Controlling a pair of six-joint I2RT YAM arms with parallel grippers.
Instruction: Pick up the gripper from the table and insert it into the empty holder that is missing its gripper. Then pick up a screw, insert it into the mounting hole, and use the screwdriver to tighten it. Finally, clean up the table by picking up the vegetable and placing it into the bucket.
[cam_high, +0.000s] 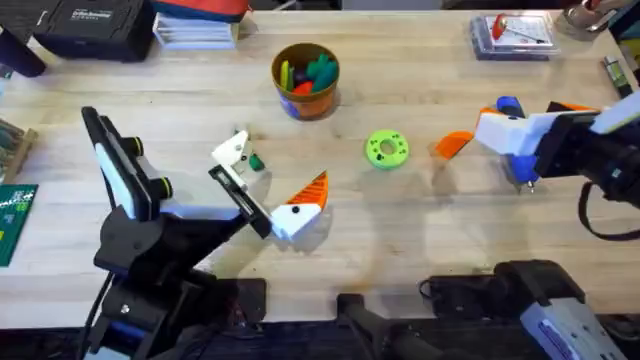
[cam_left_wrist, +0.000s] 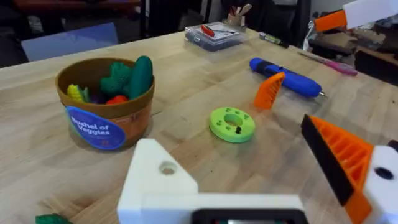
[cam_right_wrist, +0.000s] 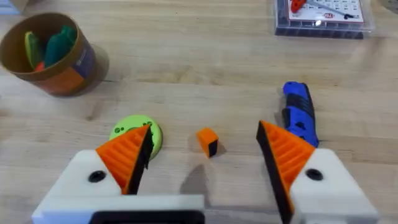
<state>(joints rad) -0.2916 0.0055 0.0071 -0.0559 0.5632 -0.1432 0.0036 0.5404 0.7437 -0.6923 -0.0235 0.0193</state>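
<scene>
The loose orange ribbed gripper (cam_high: 452, 144) (cam_left_wrist: 269, 91) (cam_right_wrist: 207, 141) lies on the table between the green ring and the blue screwdriver (cam_high: 516, 160) (cam_left_wrist: 286, 76) (cam_right_wrist: 298, 112). My right gripper (cam_high: 535, 122) (cam_right_wrist: 205, 130) hovers open over it, both orange pads in place, holding nothing. My left gripper (cam_high: 275, 168) (cam_left_wrist: 231, 146) is open with one orange pad (cam_left_wrist: 339, 158) and a bare white holder (cam_high: 232, 150) (cam_left_wrist: 160, 180). The small dark-green vegetable (cam_high: 255, 162) (cam_left_wrist: 53, 219) lies beside the holder. The ochre bucket (cam_high: 305, 95) (cam_left_wrist: 102, 121) (cam_right_wrist: 59, 68) stands at the back with toy vegetables inside.
A lime-green ring disc (cam_high: 387, 148) (cam_left_wrist: 232, 123) (cam_right_wrist: 134, 134) sits mid-table. A clear parts case (cam_high: 510, 35) (cam_left_wrist: 214, 34) (cam_right_wrist: 320, 15) lies at the back right. Boxes and books line the back left edge.
</scene>
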